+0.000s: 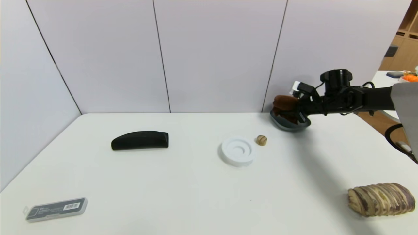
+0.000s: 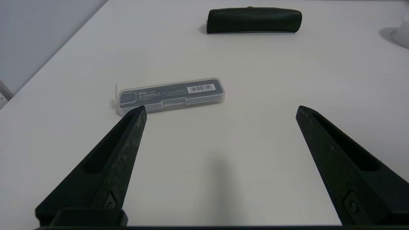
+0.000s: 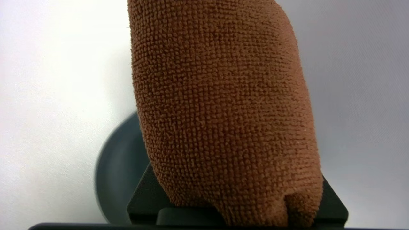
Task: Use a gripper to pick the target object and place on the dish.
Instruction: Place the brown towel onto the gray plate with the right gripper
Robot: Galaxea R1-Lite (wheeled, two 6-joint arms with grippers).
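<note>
1. My right gripper (image 1: 295, 109) sits at the upper right of the head view, clamped on the towel (image 1: 284, 103).
2. The towel is held just above the dish (image 1: 289, 125), which lies on the table (image 1: 183, 195) at its far right edge, by the wall.
3. In the right wrist view the towel (image 3: 223, 111) fills the middle of the frame, with the dish (image 3: 118, 172) showing dark at lower left behind it.
4. My left gripper (image 2: 220, 110) appears only in its own wrist view, spread wide over bare table, holding nothing.
5. A clear box (image 2: 171, 95) lies just beyond its fingertip (image 2: 139, 111); a black case (image 2: 254, 19) lies at the top of that frame.
6. In the head view, a white disc (image 1: 238, 151) sits mid-frame with a small brown ball (image 1: 261, 140) beside it, and a striped loaf (image 1: 381, 199) lies at lower right.
</note>
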